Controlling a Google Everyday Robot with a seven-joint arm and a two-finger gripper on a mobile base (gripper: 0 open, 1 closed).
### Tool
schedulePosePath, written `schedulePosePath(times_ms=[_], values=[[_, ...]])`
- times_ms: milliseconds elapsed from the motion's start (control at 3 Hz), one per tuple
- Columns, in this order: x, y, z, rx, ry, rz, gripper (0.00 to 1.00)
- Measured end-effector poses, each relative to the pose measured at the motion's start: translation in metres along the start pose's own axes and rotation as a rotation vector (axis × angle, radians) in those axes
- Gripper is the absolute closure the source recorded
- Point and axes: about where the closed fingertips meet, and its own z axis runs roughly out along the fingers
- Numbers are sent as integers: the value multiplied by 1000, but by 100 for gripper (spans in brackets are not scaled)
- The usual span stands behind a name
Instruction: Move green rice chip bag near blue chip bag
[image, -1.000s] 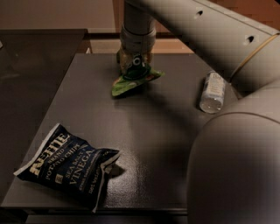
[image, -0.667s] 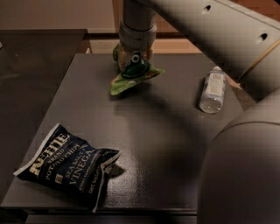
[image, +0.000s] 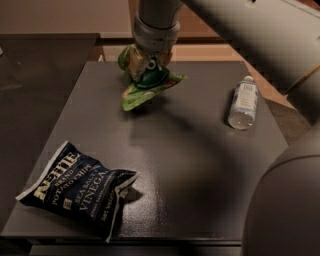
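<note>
One gripper (image: 147, 62), far centre, jaws clamping the bright green rice chip bag (image: 150, 89), long axis slanting near-left to far-right; navy blue chip bag (image: 75, 192) near-left.

Pale-grey arm (image: 260, 30), ribbed wrist collar (image: 155, 35), claw (image: 145, 70) at far end of table (image: 200, 150).

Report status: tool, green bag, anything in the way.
Tool shut on green bag, far edge of table. Blue bag front left, apart. Bottle off right, not between them.

1 clear water bottle (image: 243, 102) lying flat on the dark table (image: 200, 165)
</note>
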Motion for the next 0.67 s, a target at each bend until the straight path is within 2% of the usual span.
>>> schedulePosePath(times_ms=[333, 667], values=[[11, 11, -9, -33, 14, -44, 100], [49, 49, -21, -157, 84, -98, 100]])
